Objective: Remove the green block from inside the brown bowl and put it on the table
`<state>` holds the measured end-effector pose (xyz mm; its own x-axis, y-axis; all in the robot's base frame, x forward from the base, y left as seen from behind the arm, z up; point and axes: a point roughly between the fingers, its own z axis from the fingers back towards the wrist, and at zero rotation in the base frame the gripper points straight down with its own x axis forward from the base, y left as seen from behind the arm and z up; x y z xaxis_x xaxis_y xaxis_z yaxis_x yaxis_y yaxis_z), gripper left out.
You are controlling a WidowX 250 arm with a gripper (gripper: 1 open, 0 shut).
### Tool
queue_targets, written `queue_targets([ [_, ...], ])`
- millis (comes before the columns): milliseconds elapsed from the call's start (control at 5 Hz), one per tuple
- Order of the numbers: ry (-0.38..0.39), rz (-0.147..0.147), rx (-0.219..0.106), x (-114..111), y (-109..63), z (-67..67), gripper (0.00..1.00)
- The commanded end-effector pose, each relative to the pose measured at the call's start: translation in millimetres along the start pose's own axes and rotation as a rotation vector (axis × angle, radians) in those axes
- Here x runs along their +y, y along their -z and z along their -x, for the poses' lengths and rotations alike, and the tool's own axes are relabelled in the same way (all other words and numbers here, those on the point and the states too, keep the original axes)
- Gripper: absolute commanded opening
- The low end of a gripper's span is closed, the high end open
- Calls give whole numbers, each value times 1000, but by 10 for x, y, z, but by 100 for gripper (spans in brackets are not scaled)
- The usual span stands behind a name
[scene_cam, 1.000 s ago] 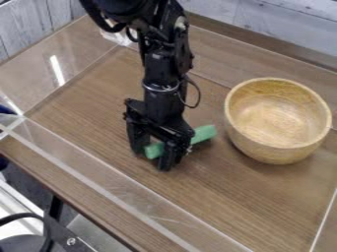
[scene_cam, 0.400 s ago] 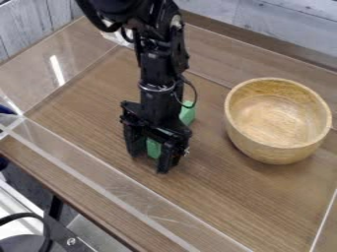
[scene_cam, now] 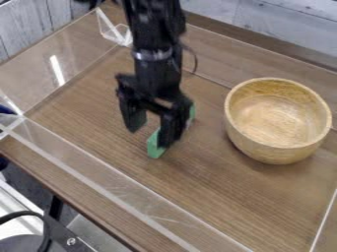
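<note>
The green block (scene_cam: 157, 148) lies on the table (scene_cam: 79, 103), left of the brown bowl (scene_cam: 277, 148) and outside it. Its far half is partly hidden behind one finger. My gripper (scene_cam: 152, 123) hangs just above the block, pointing down, with its jaws open and nothing between them. The black fingers (scene_cam: 133, 113) stand clear of the block. The bowl's pale inside is empty.
Low clear acrylic walls (scene_cam: 93, 187) edge the tabletop along the front and left. A clear plastic bracket (scene_cam: 11, 126) sits at the left corner. The arm's black links (scene_cam: 156, 30) rise toward the back.
The gripper has lifted straight up off the green block, which stays lying on the table. A second ago the fingers were down around it at the tabletop.
</note>
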<state>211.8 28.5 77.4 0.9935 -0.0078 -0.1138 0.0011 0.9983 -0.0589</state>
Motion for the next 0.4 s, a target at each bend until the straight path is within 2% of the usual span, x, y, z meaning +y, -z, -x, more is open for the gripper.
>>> queue_targets([
  [0, 0, -12, -106, 6, -435, -72, 100],
  [200, 9, -15, -111, -40, -474, -15, 100],
])
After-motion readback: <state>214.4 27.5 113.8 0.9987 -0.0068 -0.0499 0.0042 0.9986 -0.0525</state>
